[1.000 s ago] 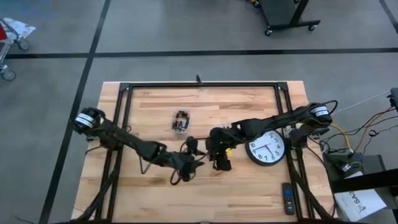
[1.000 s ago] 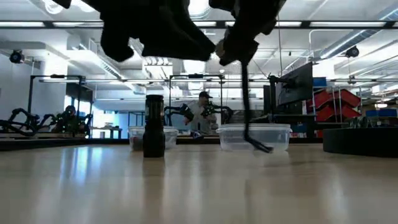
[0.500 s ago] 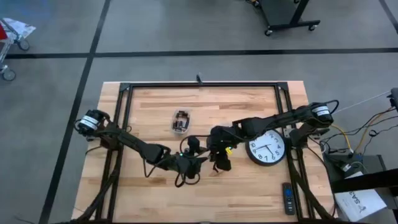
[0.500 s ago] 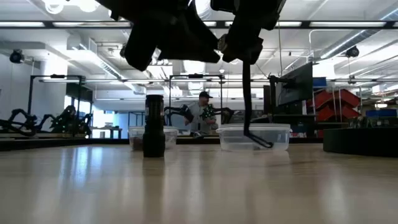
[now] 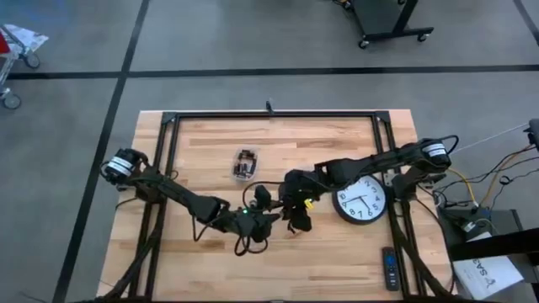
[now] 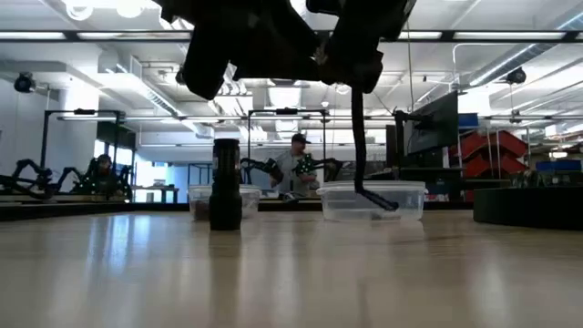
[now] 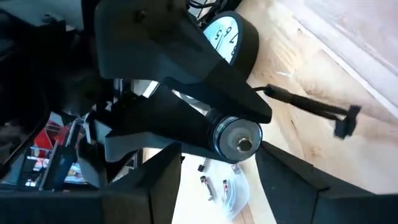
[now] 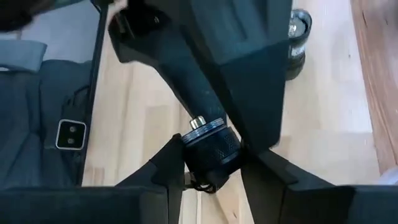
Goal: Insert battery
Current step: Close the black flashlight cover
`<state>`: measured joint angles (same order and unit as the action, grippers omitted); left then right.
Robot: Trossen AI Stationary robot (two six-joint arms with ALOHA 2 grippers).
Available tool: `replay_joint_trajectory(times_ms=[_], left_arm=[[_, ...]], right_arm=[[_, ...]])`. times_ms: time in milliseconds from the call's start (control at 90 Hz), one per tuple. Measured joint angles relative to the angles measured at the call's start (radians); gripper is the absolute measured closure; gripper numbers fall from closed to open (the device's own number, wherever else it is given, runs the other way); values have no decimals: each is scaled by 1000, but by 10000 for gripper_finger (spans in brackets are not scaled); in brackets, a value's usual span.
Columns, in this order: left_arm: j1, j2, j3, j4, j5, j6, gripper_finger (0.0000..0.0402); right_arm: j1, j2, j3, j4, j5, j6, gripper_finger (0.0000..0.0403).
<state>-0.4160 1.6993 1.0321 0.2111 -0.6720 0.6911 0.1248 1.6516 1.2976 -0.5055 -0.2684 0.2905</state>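
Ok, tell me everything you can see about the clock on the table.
The clock is round, with a thick black rim that looks like plastic and a white face with dark numerals. It has dark hands and a thin red one. It lies flat, face up, on the right part of the wooden table, close to the frame rail on that side. The right arm crosses just beyond its far edge. I cannot tell whether they touch. Nothing rests on the face.

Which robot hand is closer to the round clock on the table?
The right. The right gripper hangs just beside the clock, toward the table's middle. The left gripper sits farther off, beyond the right one.
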Motion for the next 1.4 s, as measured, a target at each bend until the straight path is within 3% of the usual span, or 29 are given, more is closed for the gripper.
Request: replay_joint_trajectory(times_ms=[356, 844, 1033, 1400], left_arm=[[-17, 0, 0, 22, 2, 52, 232], [-31, -2, -2, 47, 2, 44, 330], [-32, -2, -2, 43, 2, 5, 343], [-34, -2, -3, 40, 3, -8, 370]], right_arm=[[-5, -1, 0, 22, 0, 12, 295], [-6, -3, 0, 39, -5, 21, 283], [-6, -4, -1, 39, 2, 9, 263], [-5, -4, -1, 40, 2, -7, 262]])
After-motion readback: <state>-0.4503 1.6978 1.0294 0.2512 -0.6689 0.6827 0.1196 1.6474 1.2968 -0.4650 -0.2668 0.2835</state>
